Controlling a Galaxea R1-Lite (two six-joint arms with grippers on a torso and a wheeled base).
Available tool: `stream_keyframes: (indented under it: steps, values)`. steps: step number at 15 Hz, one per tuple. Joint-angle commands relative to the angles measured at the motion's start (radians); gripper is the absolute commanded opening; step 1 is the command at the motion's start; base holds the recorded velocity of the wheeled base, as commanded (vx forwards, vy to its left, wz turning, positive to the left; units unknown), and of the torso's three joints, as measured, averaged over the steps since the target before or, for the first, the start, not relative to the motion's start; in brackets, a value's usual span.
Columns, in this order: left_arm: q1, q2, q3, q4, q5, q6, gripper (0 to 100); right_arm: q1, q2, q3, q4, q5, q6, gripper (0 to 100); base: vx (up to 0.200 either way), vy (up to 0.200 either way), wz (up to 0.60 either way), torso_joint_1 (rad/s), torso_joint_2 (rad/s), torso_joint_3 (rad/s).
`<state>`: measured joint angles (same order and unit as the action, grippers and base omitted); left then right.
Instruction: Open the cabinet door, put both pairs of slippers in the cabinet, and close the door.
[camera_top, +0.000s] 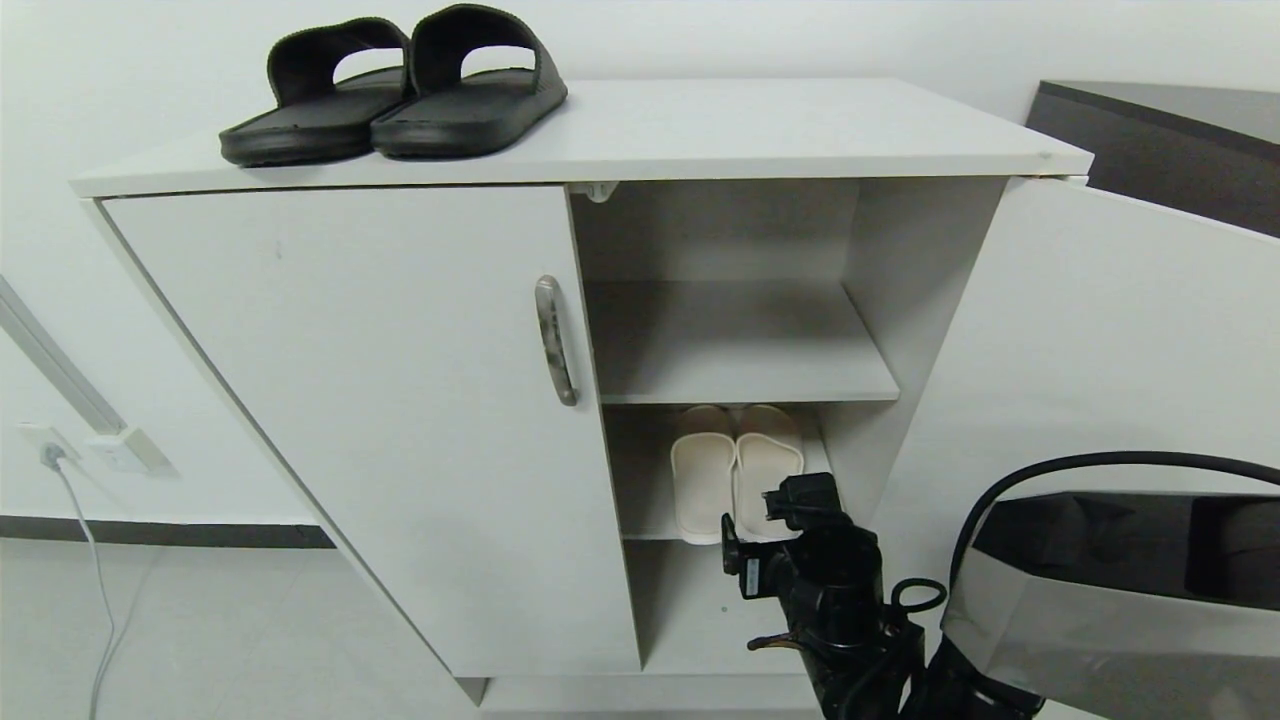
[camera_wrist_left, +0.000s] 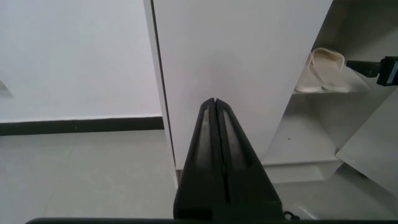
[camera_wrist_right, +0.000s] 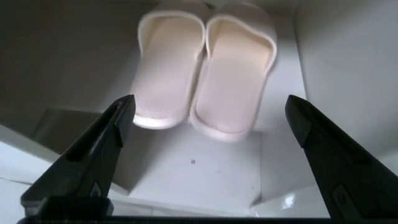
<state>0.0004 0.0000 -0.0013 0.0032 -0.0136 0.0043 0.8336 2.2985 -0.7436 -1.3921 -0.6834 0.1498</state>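
1. The cabinet (camera_top: 760, 130) stands with its right door (camera_top: 1100, 340) swung wide and its left door (camera_top: 350, 400) shut, which leaves the right-hand shelves reachable.
2. The white slippers (camera_top: 737, 470) lie side by side on the middle shelf (camera_top: 648, 495), toes inward, apparently delivered.
3. The right gripper (camera_wrist_right: 209, 107) hangs just before them, its fingers spread apart and empty, which suggests a release.
4. The black slippers (camera_top: 395, 90) wait on the cabinet top, the likely next pickup.
5. The left gripper (camera_wrist_left: 214, 101), fingers pressed together, points at the left door, holding nothing.
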Motion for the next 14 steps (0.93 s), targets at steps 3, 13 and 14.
stream_keyframes:
  steps: [3,13,14]
  values:
    - [0.001,0.002,0.0,0.0,0.0,0.0,0,0.001,0.002,0.007,-0.002,0.001,0.001,100,-0.2,0.0,0.0,-0.001,0.0,0.002]
    - [0.001,0.002,0.0,0.0,0.0,0.0,0,0.001,0.002,0.018,-0.004,-0.001,-0.001,100,-0.04,0.0,0.0,0.0,0.0,0.001]
    - [0.001,0.002,0.0,0.0,0.0,-0.001,0,0.001,0.002,0.021,-0.01,-0.001,-0.001,100,0.0,0.0,0.0,0.0,0.0,0.0]
